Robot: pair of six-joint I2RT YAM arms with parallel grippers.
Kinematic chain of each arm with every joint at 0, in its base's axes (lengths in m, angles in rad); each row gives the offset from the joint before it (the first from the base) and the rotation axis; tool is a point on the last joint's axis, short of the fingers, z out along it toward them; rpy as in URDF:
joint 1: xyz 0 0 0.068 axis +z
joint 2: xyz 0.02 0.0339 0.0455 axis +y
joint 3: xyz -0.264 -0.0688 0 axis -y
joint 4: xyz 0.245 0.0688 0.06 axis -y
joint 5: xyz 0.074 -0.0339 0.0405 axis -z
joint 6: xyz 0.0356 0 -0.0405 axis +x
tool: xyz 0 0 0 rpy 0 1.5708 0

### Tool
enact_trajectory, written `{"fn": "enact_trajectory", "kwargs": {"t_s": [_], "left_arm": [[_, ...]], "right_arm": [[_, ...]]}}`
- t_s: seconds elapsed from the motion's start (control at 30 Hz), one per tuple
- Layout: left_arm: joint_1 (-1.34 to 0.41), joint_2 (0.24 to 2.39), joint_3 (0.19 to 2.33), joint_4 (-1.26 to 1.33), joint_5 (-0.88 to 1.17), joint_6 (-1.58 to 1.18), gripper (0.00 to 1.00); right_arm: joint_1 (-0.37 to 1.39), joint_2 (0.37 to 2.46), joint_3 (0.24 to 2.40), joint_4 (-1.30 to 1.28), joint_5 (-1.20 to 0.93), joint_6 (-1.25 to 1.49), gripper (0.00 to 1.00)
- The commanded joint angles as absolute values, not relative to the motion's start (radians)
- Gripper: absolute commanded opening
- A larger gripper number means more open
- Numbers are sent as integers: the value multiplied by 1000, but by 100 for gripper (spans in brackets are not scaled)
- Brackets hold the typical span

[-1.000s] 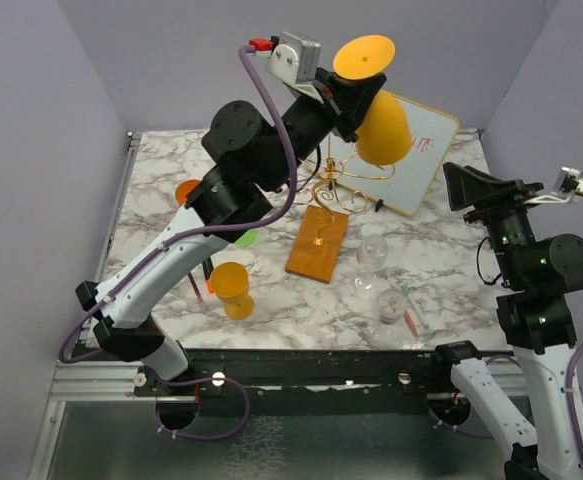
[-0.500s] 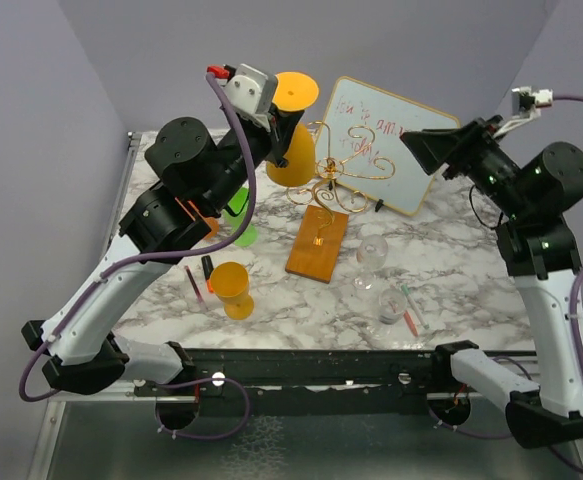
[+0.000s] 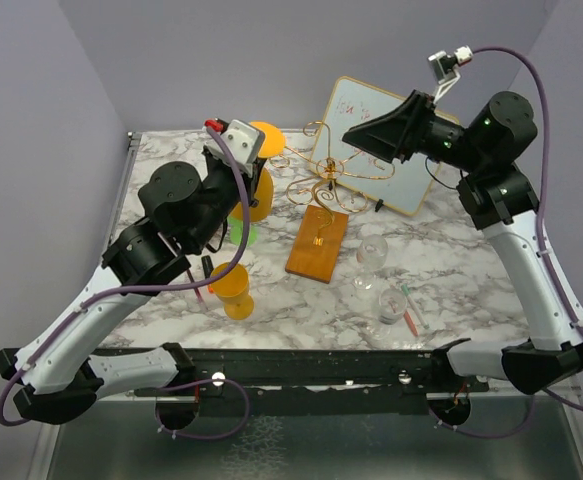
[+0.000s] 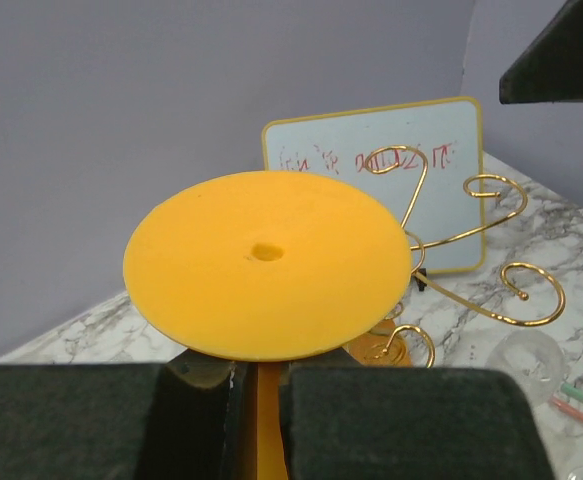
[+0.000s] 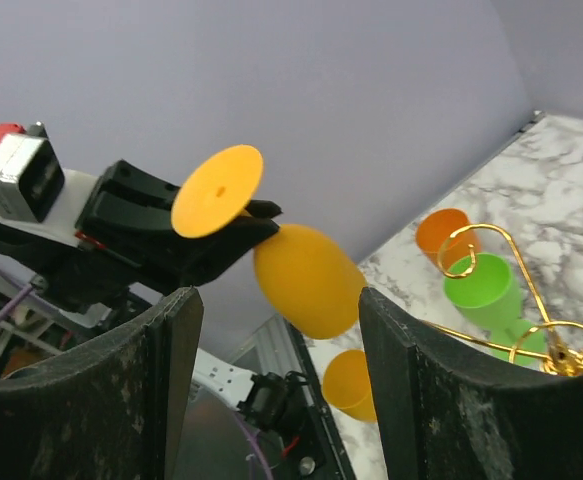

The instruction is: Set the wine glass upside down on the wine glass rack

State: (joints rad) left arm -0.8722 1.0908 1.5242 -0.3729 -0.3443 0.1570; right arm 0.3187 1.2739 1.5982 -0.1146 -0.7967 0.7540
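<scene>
Wine glass (image 5: 306, 280) inverted, foot up, upright in left fingers (image 4: 71, 420)

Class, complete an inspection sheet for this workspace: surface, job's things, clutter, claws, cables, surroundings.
Surface: marble table, no spill seen.
Job's things: orange wine glass, foot up, left of the wine glass rack, not hung.
Clutter: whiteboard, clear glasses, second orange glass, green cup, markers.
Claws: left claw shut on the glass stem; right claw open, empty.
Cables: purple cables loop along both arms.
Surroundings: purple walls.
</scene>
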Motion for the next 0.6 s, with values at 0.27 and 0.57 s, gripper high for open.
{"fn": "enact_trajectory", "kwargs": {"t_s": [0.27, 0.57], "left_arm": [[-873, 981, 1324, -217, -254, 210, 0], [-873, 917, 1229, -133, -222, 203, 0]], "right_arm": [[447, 1398, 1659, -41, -768, 1019, 66], [591, 1465, 1662, -54, -755, 998, 66]]}}
